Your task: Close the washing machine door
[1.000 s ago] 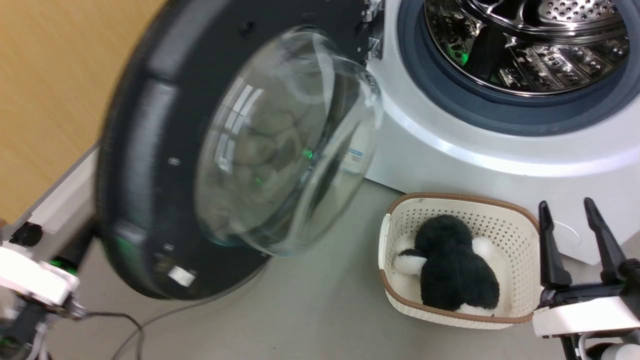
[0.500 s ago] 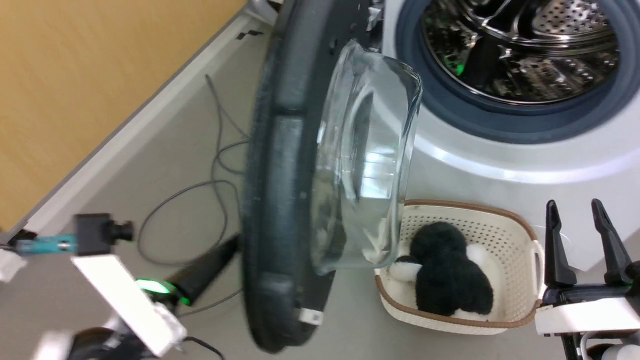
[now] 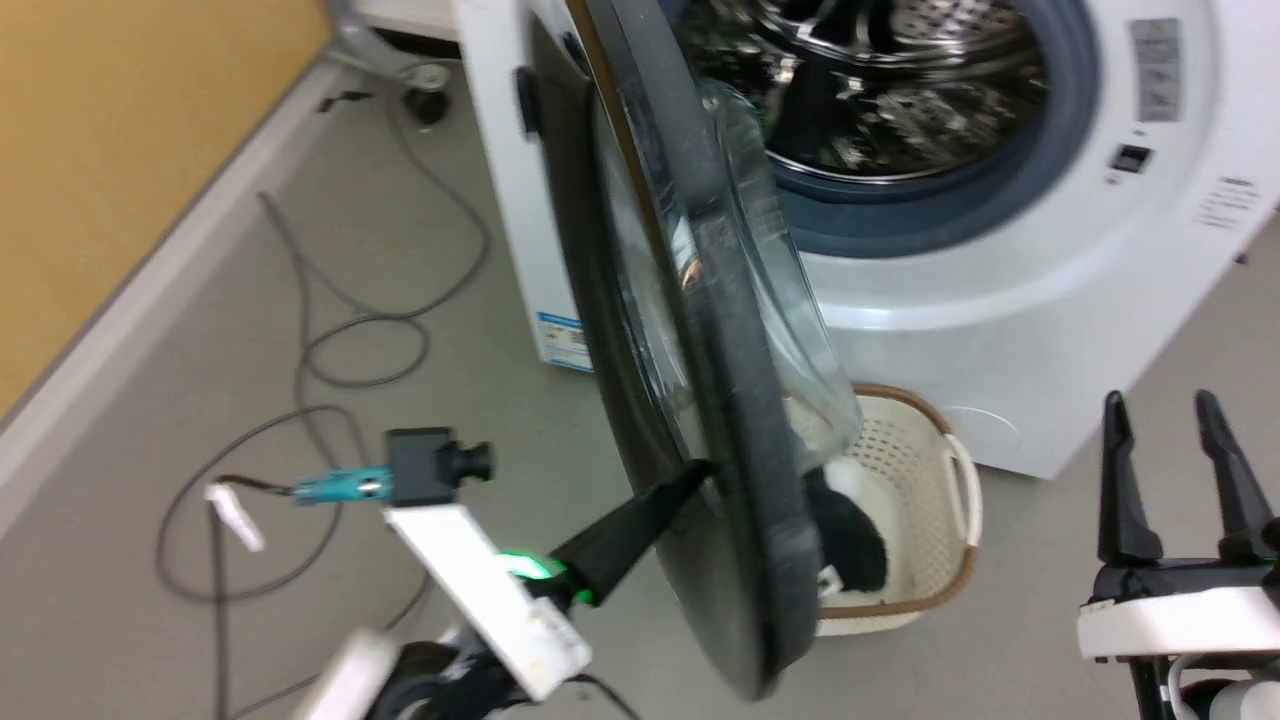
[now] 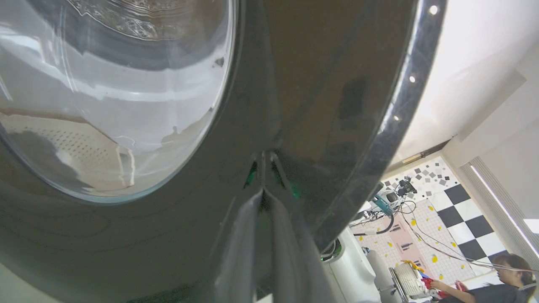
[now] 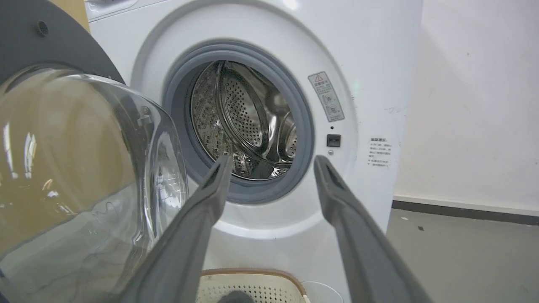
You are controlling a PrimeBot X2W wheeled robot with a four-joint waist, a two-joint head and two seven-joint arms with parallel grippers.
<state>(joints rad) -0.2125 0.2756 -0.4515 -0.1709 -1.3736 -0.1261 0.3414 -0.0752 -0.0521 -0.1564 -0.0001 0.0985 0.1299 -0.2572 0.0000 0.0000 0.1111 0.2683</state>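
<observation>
The washing machine door point(image 3: 740, 420) stands half open, edge-on to me, with its glass bowl point(image 3: 800, 340) facing the steel drum point(image 3: 880, 90). My left gripper point(image 3: 700, 468) is shut, and its tips press on the door's glossy outer face point(image 4: 328, 84), low on the rim. The left wrist view shows the left gripper point(image 4: 264, 189) with both fingers together against the black surface. The white washing machine point(image 3: 1000, 300) has a grey-blue gasket point(image 5: 303, 126) around the drum. My right gripper point(image 3: 1160, 405) hangs open at the lower right, apart from the door, and in its own view this right gripper point(image 5: 273, 160) points at the drum opening.
A cream perforated basket point(image 3: 930, 470) holding a black-and-white plush toy point(image 3: 850, 550) sits on the floor under the door's swing. Grey cables point(image 3: 330, 330) loop across the floor on the left, near a wood-coloured wall point(image 3: 120, 150). A person point(image 4: 505, 273) shows far off.
The door has swung from wide open toward the machine, with my left gripper now pressed on its outer face. The head camera has turned. My right gripper has moved a little.
</observation>
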